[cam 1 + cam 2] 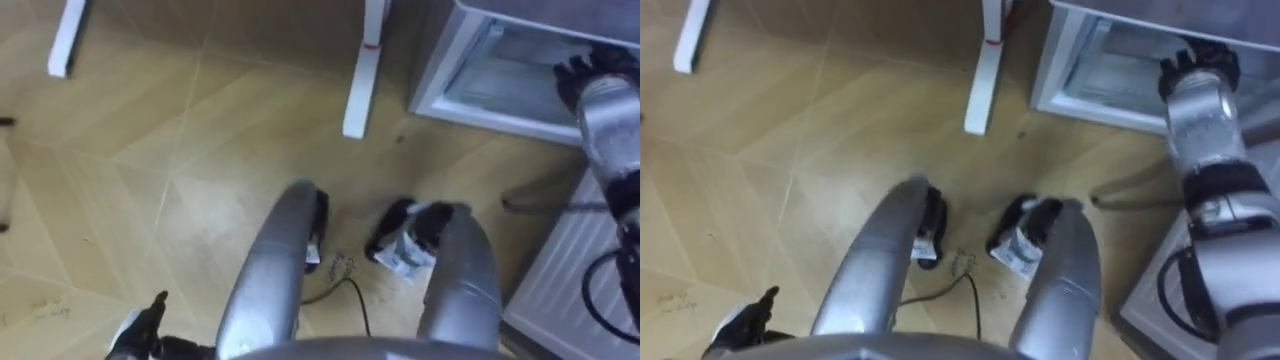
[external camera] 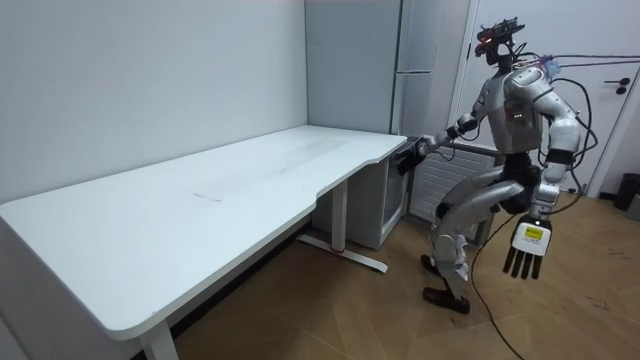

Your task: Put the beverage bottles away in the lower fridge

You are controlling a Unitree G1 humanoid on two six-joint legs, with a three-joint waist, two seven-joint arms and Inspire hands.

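White lower fridge stands open, right robot hand at its opening.

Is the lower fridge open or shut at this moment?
Open. The fridge shows its pale inside behind a white frame, and the right hand is at that opening.

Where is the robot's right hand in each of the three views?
Left eye view: right hand upper right, at the lower fridge opening.
Right eye view: the hand is upper right again, at that opening.
Room view: the hand is mid-picture, at the fridge past the table's end.
Shared landmark: the white table leg, left of the fridge everywhere.
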